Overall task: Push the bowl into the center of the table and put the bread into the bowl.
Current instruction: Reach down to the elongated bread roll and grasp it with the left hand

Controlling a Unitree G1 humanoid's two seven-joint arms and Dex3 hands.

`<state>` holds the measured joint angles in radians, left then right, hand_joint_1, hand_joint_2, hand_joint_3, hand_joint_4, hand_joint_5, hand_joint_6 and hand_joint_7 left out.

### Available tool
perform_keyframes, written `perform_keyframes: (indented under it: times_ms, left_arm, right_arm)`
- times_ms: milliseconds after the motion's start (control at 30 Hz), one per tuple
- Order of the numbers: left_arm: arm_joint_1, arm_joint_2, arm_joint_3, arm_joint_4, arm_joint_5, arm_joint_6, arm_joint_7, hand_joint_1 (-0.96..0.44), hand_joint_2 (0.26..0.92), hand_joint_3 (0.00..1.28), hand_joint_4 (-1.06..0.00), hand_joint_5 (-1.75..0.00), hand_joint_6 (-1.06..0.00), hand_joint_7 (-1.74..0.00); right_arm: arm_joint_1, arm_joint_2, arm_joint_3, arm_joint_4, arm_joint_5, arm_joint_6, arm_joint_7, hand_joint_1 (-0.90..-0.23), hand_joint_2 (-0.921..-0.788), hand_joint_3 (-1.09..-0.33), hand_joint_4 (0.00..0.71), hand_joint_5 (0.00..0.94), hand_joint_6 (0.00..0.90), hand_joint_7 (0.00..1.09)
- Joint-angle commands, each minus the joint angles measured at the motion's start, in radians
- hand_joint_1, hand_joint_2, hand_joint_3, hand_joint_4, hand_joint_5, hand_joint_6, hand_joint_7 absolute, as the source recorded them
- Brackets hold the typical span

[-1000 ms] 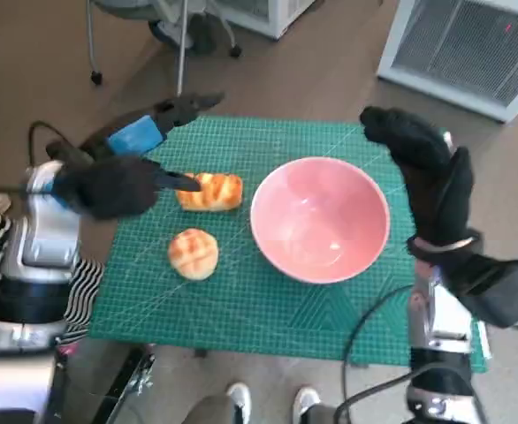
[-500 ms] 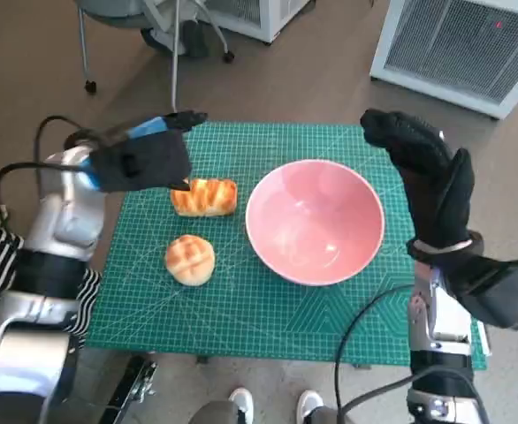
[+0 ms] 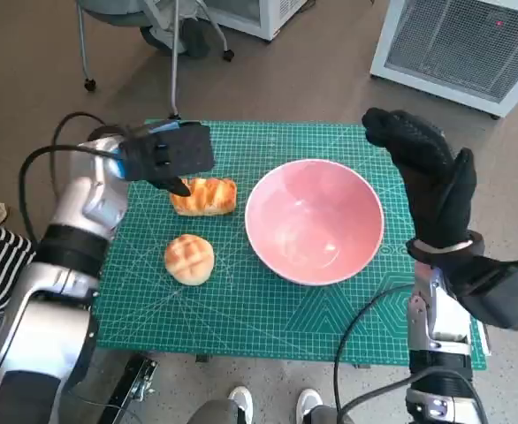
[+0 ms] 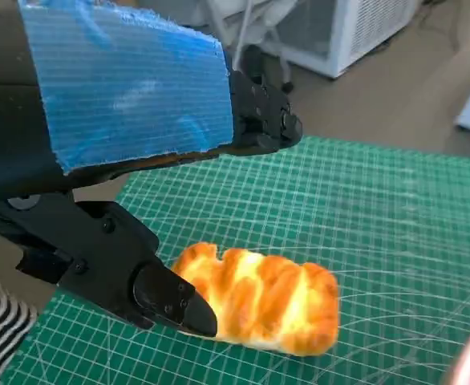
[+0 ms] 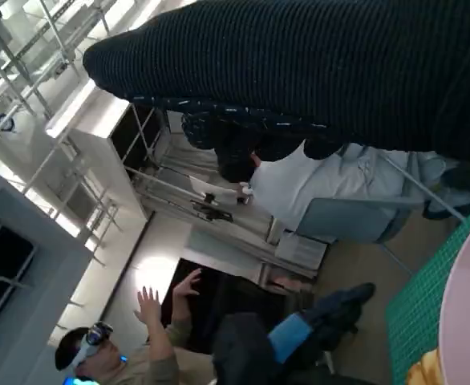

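Note:
A pink bowl (image 3: 315, 220) stands near the middle of the green mat, a little to the right. A long toasted bread (image 3: 205, 195) lies to its left; a round bun (image 3: 189, 258) sits nearer the front. My left hand (image 3: 166, 153) hovers just over the long bread's far left end, fingers apart, holding nothing. In the left wrist view the long bread (image 4: 261, 300) lies under the black fingers (image 4: 175, 299), which stand spread apart. My right hand (image 3: 427, 174) is raised beside the bowl's right rim, fingers extended, empty.
The green cutting mat (image 3: 268, 314) covers the small table. A white appliance (image 3: 471, 44) stands on the floor beyond the far right corner, chair legs (image 3: 175, 53) beyond the far left. Shoes (image 3: 241, 402) show at the front edge. A person with raised hands (image 5: 143, 345) appears in the right wrist view.
My left hand has swung rightward and lowered toward the long bread. The bowl and right hand hold their places; the camera shifted slightly.

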<state>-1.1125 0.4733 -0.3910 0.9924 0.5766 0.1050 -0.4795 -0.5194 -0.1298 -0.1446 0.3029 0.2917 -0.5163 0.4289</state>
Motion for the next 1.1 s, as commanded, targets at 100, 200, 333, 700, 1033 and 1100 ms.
perform_keyframes:
  times_ms: [100, 200, 333, 700, 1033, 1100]
  left_arm:
    - [-0.054, -0.035, -0.031, 0.119, 0.022, -0.016, 0.037, -0.09, 0.729, 0.0, -0.07, 0.0, -0.23, 0.0]
    - [-0.065, -0.05, -0.051, 0.163, 0.036, -0.02, 0.052, -0.12, 0.731, 0.01, -0.06, 0.0, -0.23, 0.0]
    - [-0.076, -0.068, -0.086, 0.213, 0.061, -0.027, 0.068, -0.17, 0.734, 0.01, -0.06, 0.0, -0.23, 0.0]
    - [-0.069, -0.126, -0.123, 0.294, 0.079, -0.034, 0.115, -0.24, 0.738, 0.0, -0.07, -0.01, -0.23, 0.0]
    - [-0.036, -0.172, -0.131, 0.324, 0.082, -0.034, 0.187, -0.2, 0.736, 0.0, -0.13, -0.02, -0.27, -0.02]
    - [-0.029, -0.18, -0.127, 0.327, 0.078, -0.037, 0.209, -0.17, 0.735, 0.0, -0.15, -0.03, -0.29, -0.03]
  right_arm:
    - [0.027, 0.002, -0.012, 0.023, 0.009, 0.002, -0.005, -0.733, -0.921, -0.707, 0.194, 0.001, 0.132, 0.35]
    - [0.029, 0.004, -0.013, 0.018, 0.007, 0.005, -0.01, -0.729, -0.921, -0.707, 0.196, 0.003, 0.14, 0.36]
    - [0.03, 0.006, -0.013, 0.015, 0.006, 0.008, -0.016, -0.728, -0.921, -0.707, 0.197, 0.003, 0.144, 0.36]
    - [0.036, 0.012, -0.009, 0.009, 0.005, 0.014, -0.031, -0.729, -0.921, -0.696, 0.197, 0.002, 0.148, 0.37]
    - [0.043, 0.015, -0.008, 0.004, 0.001, 0.012, -0.033, -0.725, -0.921, -0.697, 0.197, 0.002, 0.147, 0.37]
    - [0.046, 0.015, -0.007, 0.001, 0.001, 0.013, -0.033, -0.724, -0.921, -0.697, 0.197, 0.001, 0.146, 0.37]
